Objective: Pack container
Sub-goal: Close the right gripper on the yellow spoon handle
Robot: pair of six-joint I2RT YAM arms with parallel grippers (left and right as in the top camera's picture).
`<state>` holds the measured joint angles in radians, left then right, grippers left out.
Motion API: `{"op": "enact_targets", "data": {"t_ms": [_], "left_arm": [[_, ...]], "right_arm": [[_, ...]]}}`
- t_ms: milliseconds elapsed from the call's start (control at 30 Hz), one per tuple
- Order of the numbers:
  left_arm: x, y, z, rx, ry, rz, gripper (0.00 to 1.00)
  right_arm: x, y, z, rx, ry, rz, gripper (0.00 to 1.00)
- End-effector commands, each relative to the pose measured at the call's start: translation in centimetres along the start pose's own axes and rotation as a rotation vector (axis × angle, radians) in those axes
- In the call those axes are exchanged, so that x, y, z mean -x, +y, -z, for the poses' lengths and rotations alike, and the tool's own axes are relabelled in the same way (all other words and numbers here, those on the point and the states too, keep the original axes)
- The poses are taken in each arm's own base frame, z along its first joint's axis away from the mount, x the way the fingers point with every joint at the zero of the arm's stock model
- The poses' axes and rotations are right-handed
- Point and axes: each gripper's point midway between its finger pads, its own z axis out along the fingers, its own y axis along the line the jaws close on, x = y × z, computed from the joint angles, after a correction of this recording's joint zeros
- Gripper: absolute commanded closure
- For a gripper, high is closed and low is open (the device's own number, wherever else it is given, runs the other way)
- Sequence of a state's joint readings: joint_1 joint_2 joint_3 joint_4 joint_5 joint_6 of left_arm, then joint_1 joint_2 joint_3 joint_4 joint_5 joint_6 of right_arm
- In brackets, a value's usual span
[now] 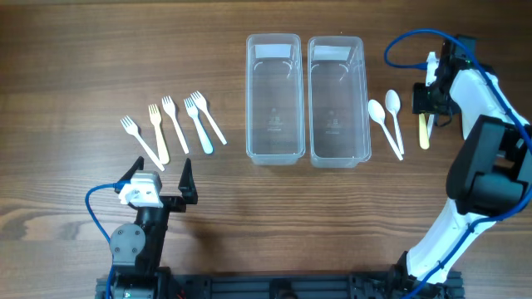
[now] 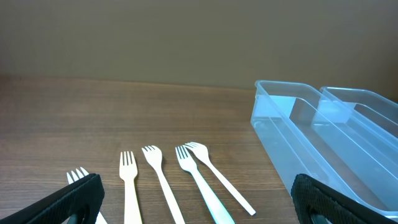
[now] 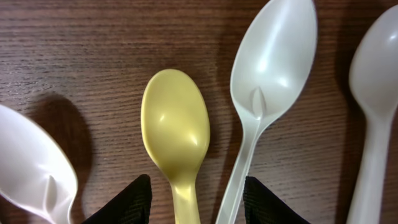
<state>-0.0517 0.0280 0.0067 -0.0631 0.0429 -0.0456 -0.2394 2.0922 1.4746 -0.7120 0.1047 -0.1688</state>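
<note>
The yellow plastic spoon (image 3: 175,130) lies flat on the wooden worktop (image 1: 83,58), right of the right-hand clear rectangular plastic container (image 1: 364,108) and apart from it; its long axis runs front to back, bowl toward the far edge, handle toward the robot; white plastic spoons (image 3: 273,62) lie parallel on both sides. The right end effector (image 3: 196,196) is partly open, one finger on each side of the handle, gripping nothing. In the overhead view the arm hides the bowl; the wrist view cuts off the handle. The left end effector (image 1: 163,178) is spread wide and empty, near the plastic forks (image 1: 170,120).
</note>
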Motion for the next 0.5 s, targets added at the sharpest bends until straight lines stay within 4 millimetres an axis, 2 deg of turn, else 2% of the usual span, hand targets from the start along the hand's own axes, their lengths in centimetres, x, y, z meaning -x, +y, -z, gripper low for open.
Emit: {"op": "enact_targets", "data": {"t_ms": [0,167,400,467], "left_arm": [[-0.28,-0.31,0.01,-0.016,0.011,-0.015,0.0],[-0.28,-0.31,0.01,-0.016,0.011,-0.015,0.0],[-0.28,-0.31,0.01,-0.016,0.011,-0.015,0.0],[-0.27,-0.31,0.01,-0.017,0.011,-0.015,0.0]], "right_arm": [[-1.09,0.97,-2.16,0.041,0.049,-0.01,0.52],[-1.48,1.48,-2.94,0.065,0.066,-0.013,0.52],[-1.43,1.53,-2.98,0.065,0.065,-0.012,0.52],[-1.43,1.52,-2.98,0.064,0.065,-0.012,0.55]]}}
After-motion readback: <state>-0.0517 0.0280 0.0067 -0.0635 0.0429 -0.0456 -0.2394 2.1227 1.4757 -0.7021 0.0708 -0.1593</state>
